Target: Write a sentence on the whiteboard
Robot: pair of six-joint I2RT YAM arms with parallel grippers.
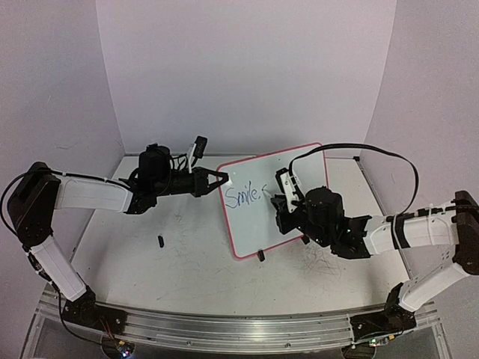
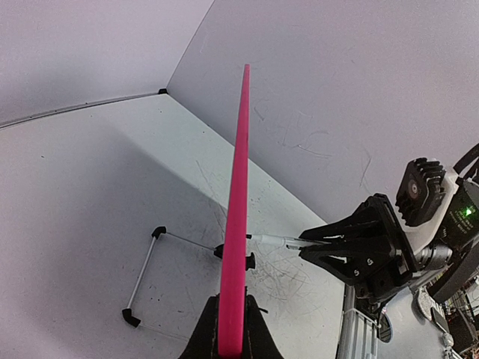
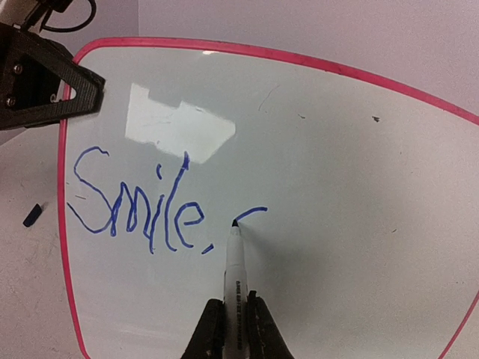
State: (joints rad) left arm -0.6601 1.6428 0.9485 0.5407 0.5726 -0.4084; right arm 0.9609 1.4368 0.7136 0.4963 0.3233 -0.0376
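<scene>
Scuffed white tabletop (image 1: 187, 262), enclosed by pale walls (image 1: 247, 67); both of your arms are bolted at its near edge. Nearest to the bases, left of centre, a small dark object (image 1: 161, 241) lies alone on the surface.

Beyond it, a black clip foot (image 1: 260, 255) marks the lower edge of the whiteboard (image 1: 254, 224), which sits at mid-table. In the left wrist view the board appears edge-on, as a narrow pink strip rising from the table.

Your right gripper (image 3: 234, 314) reaches in from the right. Its fingers are closed around the barrel of a marker (image 3: 234, 269), which points at the board face. The marker tip touches the lower left end of a short curved blue stroke.

To the left of that stroke, the sentence (image 3: 138, 206) reads "Smile," in blue handwriting, running across the left half of the board.

Your left gripper (image 2: 232, 329) is clamped on the pink rim at the board's left edge, one finger on each face.

On the far side of the board, a thin wire frame (image 2: 146, 280) with black tips lies flat on the table, just beside the board.
</scene>
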